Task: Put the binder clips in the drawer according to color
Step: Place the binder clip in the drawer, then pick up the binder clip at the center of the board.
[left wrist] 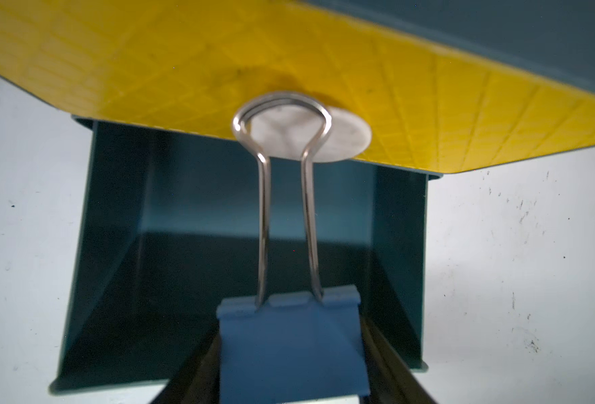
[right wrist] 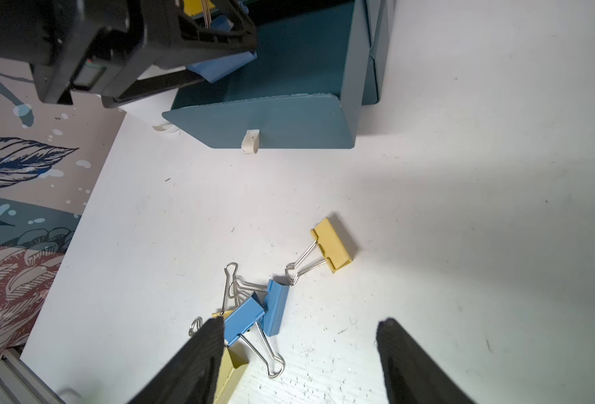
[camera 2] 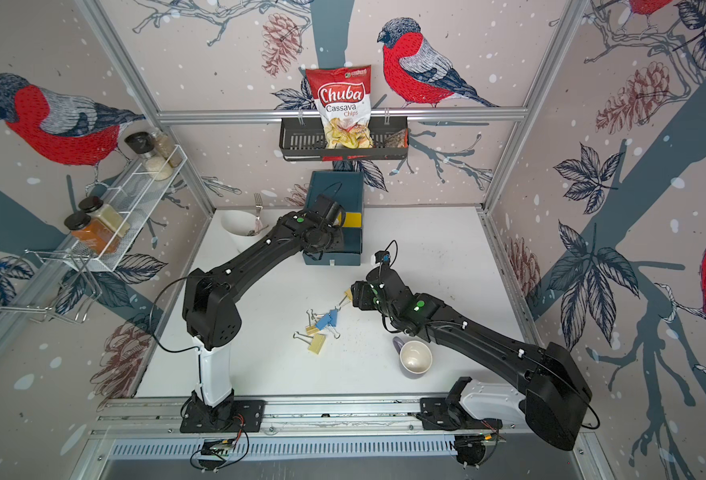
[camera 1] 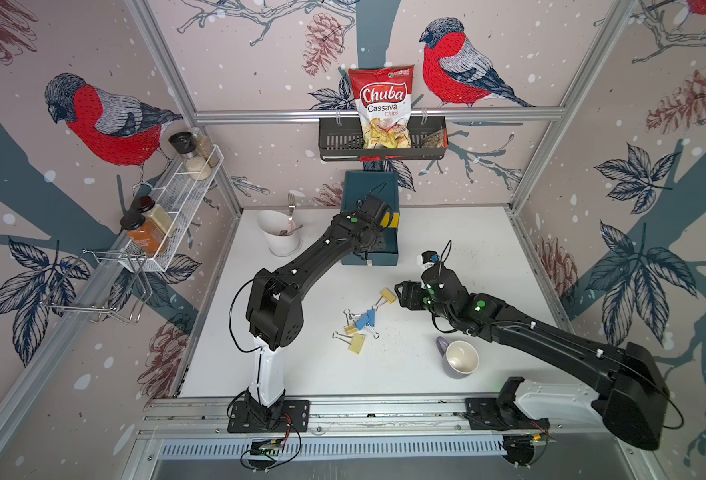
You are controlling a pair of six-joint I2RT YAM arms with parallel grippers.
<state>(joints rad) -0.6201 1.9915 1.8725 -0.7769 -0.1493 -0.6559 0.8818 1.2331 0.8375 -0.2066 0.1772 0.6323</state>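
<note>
- Holding a blue binder clip (left wrist: 289, 353) by its body, the left gripper (left wrist: 291, 332) hangs over the open teal drawer (left wrist: 114, 245) at the table's back edge.
- Clip has a matte blue body and silver wire handles; its long axis points at the yellow drawer front (left wrist: 219, 70).
- Wide and empty, the right gripper (right wrist: 301, 325) hovers above loose clips (right wrist: 334, 245), blue and yellow, midway between the table's side edges.
- Label on chip bag (camera 1: 382, 108): "Chuba Cassava Chips".

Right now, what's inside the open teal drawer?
The drawer shows only bare teal floor and walls. The blue clip in the left fingers hangs over it and covers part of the floor; what lies under there is hidden.
</note>
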